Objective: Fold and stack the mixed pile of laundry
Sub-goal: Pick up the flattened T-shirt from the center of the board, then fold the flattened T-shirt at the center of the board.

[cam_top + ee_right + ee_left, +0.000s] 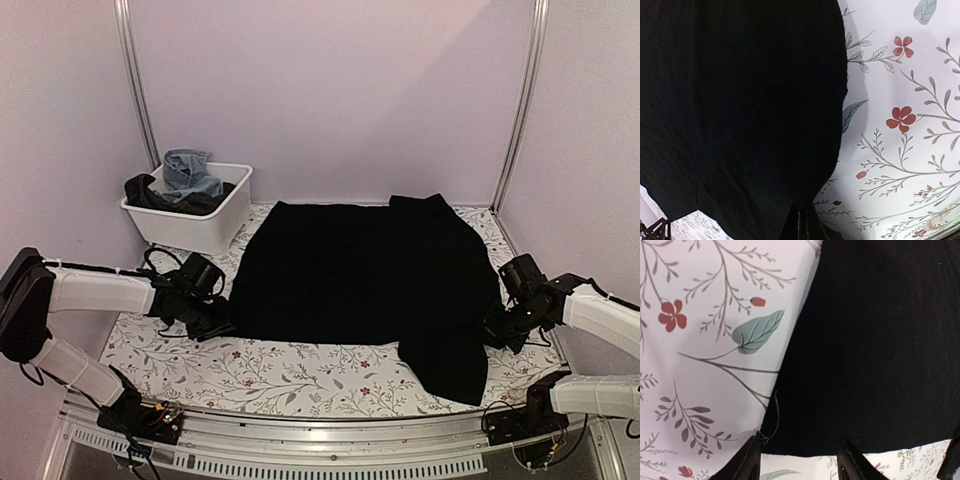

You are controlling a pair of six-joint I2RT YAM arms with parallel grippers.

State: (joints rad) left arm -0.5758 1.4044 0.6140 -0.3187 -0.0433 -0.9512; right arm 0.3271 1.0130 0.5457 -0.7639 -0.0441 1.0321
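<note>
The black cloth (pixel 360 280) runs 9-to-3 on the desk (pixel 300 375). My left claw (pixel 801 464) gapes astride its 9 o'clock hem; right claw (pixel 800 225) looks clamped on the 3 o'clock edge.

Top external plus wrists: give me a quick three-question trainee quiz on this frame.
1. True or false: the left hand is clamped shut.
2. Where are the light blue denim jeans? A on the table; B in the white plastic bin; C in a hand.
3. Which hand is shut on the edge of the large plain black cloth?
Key: 1 false, its fingers stand open; 2 B; 3 the right hand.
</note>
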